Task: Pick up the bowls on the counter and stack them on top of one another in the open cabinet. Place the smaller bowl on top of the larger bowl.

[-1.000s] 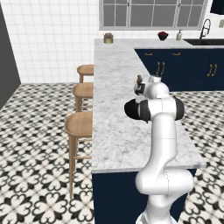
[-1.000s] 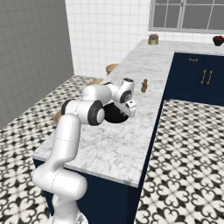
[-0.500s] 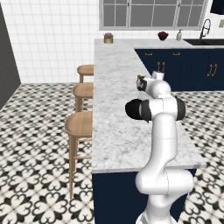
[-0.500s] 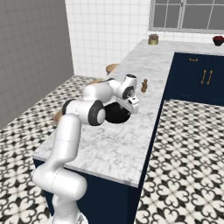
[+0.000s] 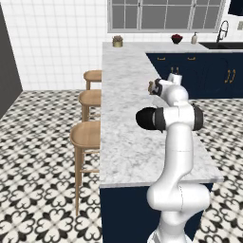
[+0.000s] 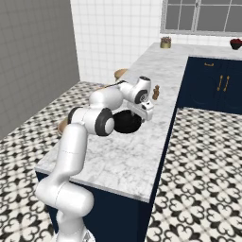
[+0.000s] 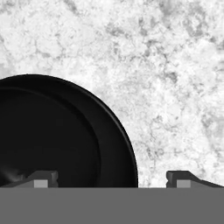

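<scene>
One glossy black bowl (image 7: 57,135) sits on the white-grey marble counter (image 6: 142,156), beside my arm's elbow in the right base view, where the bowl (image 6: 126,124) is partly covered by the hand. My gripper (image 7: 113,180) hangs open just above it, pointing down. The left fingertip (image 7: 41,179) is over the bowl's inside and the right one is over bare marble, so the near rim lies between them. My gripper (image 6: 143,113) holds nothing. Whether this is the larger or smaller bowl I cannot tell. The other bowl is hidden, and the open cabinet is out of view.
A small brown shaker (image 6: 155,91) stands on the counter just beyond the hand. Three wooden stools (image 5: 88,135) line the counter's left side. A potted plant (image 5: 117,42) and a black bowl of red fruit (image 5: 177,38) stand at the far end, near navy cabinets (image 6: 212,87).
The hand has crept a little farther along the counter and slightly upward over the bowl. The bowl has not moved.
</scene>
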Available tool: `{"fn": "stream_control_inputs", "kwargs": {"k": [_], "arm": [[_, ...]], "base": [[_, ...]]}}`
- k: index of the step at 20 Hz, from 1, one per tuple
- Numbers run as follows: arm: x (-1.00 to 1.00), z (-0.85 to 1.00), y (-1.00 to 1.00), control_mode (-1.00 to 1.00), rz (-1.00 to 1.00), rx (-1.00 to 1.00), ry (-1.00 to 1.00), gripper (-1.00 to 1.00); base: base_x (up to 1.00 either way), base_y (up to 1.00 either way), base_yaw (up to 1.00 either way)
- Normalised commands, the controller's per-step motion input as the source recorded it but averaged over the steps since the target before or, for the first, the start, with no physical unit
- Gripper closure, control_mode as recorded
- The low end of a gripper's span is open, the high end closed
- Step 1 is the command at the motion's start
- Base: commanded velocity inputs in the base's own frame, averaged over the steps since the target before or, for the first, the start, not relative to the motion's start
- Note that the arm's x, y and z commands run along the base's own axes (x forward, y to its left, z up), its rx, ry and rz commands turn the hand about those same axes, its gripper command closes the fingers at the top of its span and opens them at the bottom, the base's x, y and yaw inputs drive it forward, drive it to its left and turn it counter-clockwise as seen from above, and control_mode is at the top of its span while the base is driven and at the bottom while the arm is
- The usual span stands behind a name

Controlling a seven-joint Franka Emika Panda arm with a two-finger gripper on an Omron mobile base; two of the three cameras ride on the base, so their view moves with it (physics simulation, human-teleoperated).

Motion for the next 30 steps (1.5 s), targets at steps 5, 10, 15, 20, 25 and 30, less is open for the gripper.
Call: {"fn": "stream_control_inputs", "kwargs": {"k": [5,10,15,20,25,30], "arm": [[-0.01,-0.32,-0.01,-1.00,0.09,0.00,0.00,-1.00],[0.00,-0.41,0.01,-1.00,0.08,0.00,0.00,-1.00],[0.01,-0.34,0.11,-1.00,0.05,-0.02,0.00,-1.00],[0.03,-0.42,0.13,-1.00,0.06,-0.01,0.00,-1.00],[0.00,-0.13,0.32,-1.00,0.03,-0.03,0.00,1.00],[0.00,0.00,0.23,-1.00,0.00,0.00,-0.01,1.00]], "base": [[0.00,0.00,0.00],[0.00,0.00,0.00],[0.00,0.00,0.00],[0.00,0.00,0.00],[0.00,0.00,0.00],[0.00,0.00,0.00]]}}
